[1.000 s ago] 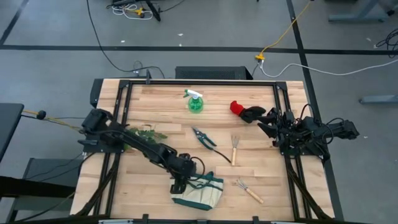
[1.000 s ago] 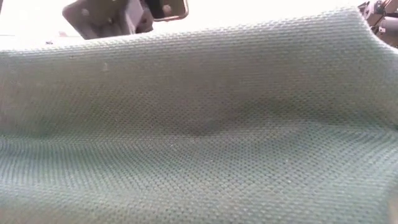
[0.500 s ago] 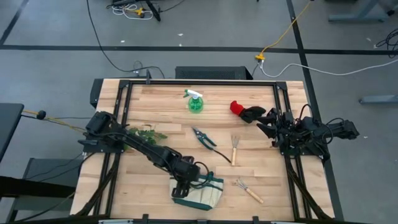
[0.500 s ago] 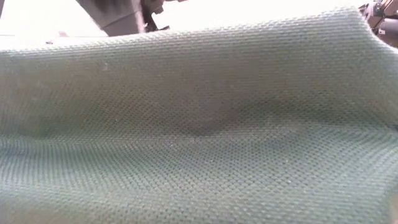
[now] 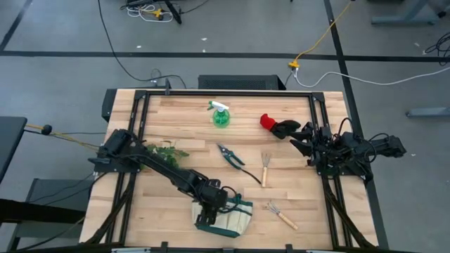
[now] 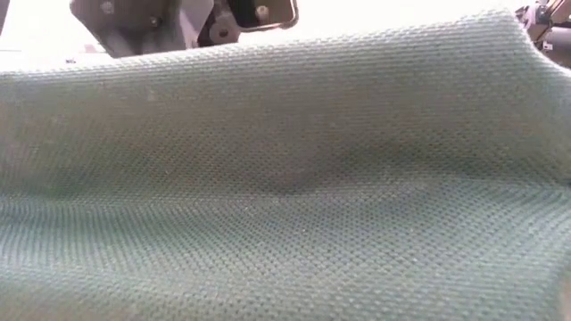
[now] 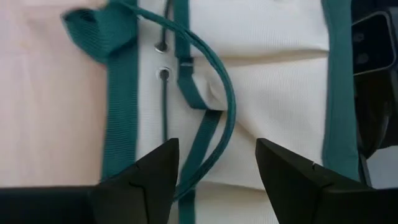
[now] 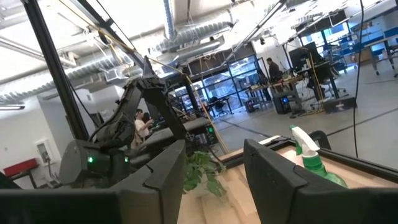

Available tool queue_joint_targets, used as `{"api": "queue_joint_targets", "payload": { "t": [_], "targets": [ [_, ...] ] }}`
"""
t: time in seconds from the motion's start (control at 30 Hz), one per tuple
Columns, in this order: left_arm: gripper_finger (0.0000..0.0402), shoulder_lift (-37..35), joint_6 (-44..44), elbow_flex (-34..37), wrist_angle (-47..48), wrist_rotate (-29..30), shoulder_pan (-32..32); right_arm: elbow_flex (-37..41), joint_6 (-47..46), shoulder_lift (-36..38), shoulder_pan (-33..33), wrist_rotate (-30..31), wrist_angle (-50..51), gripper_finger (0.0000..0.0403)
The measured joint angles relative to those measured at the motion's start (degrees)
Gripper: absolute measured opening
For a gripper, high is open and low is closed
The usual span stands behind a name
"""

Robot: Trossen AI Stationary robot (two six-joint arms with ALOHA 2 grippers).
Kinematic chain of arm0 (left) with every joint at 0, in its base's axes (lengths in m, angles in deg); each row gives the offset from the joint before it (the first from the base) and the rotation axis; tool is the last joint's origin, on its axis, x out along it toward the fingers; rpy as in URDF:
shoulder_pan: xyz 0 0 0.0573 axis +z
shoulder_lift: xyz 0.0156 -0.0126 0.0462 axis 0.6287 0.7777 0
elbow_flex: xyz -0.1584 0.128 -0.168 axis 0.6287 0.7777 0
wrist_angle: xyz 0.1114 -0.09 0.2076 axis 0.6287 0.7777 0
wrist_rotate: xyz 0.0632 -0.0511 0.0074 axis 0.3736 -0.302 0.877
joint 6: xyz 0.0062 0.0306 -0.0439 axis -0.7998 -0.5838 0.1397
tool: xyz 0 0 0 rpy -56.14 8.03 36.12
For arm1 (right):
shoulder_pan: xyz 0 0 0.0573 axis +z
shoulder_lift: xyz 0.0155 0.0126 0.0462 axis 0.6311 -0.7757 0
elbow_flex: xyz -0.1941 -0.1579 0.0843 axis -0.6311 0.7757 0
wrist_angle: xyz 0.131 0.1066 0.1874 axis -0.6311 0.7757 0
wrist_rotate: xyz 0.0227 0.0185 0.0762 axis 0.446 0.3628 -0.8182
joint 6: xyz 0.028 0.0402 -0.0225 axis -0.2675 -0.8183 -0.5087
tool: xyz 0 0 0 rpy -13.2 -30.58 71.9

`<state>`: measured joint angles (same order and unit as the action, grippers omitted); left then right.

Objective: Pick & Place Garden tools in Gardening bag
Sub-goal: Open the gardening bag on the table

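The beige gardening bag [image 5: 226, 218] with green trim lies flat near the table's near edge; its green cloth fills the low view [image 6: 285, 178]. My left gripper [image 5: 209, 211] is open, pointing down over the bag's left part. In the left wrist view its fingers stand on either side of a green loop handle [image 7: 227, 118]; whether they touch the cloth I cannot tell. On the table lie the spray bottle [image 5: 221, 114], the red-and-black gloves [image 5: 278, 126], the shears [image 5: 230, 155] and two rakes [image 5: 265, 169] [image 5: 281, 214]. My right gripper [image 5: 302, 140] is open at the right edge.
A leafy sprig [image 5: 165, 150] lies at the left, under my left arm. A black frame rail [image 5: 225, 91] runs round the table. The right wrist view shows the spray bottle [image 8: 314, 158] and people in the room beyond.
My left gripper has moved a little toward the table's near edge, farther over the bag. The bag and the tools have stayed where they were.
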<state>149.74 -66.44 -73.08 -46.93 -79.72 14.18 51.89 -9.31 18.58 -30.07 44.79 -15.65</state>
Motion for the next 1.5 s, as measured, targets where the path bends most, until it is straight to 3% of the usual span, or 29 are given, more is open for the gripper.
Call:
{"api": "queue_joint_targets", "payload": {
  "t": [0.37,0.6,0.83,1.1,1.5],
  "targets": [
    [0.0202,0.44,-4.65,0.0,-0.45,2.43,-0.21,0.0,0.0,-0.24,0.0,0.02,-0.02,0.0165],
    [0.0169,0.44,-4.98,0.0,-0.22,2.14,-0.37,0.0,0.0,-0.24,-0.02,0.02,0.0,0.0165],
    [0.011,0.44,-6.22,0.0,0.08,2.81,-0.33,0.0,0.0,-0.24,-0.01,0.02,0.0,0.0165],
    [0.0013,0.44,-6.81,0.0,0.66,2.31,-0.52,0.0,0.0,-0.26,0.0,0.02,0.02,0.0165],
    [0.0006,0.45,-9.36,-0.24,2.12,3.46,-0.52,0.0,0.01,-0.26,-0.01,0.02,0.07,0.0165]
  ]
}}
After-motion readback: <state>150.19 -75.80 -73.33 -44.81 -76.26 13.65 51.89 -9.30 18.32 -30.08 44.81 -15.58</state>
